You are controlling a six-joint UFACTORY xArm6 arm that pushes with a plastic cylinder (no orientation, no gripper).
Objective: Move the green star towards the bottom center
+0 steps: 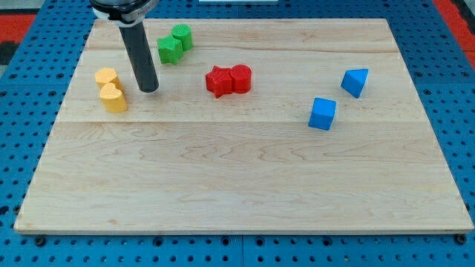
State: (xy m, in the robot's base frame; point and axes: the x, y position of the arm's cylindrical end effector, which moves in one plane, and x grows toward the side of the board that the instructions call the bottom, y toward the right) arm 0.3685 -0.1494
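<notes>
The green star (pixel 169 50) lies near the view's top left, touching a green cylinder (pixel 182 36) just above and to its right. My tip (pixel 149 89) rests on the wooden board (pixel 237 185), below and slightly left of the green star, with a small gap between them. The tip stands to the right of two yellow blocks.
Two yellow blocks (pixel 106 78) (pixel 113 98) sit together at the left. A red star (pixel 218 81) touches a red cylinder (pixel 240 78) near the top centre. A blue cube (pixel 322 113) and a blue wedge-like block (pixel 355 81) lie at the right.
</notes>
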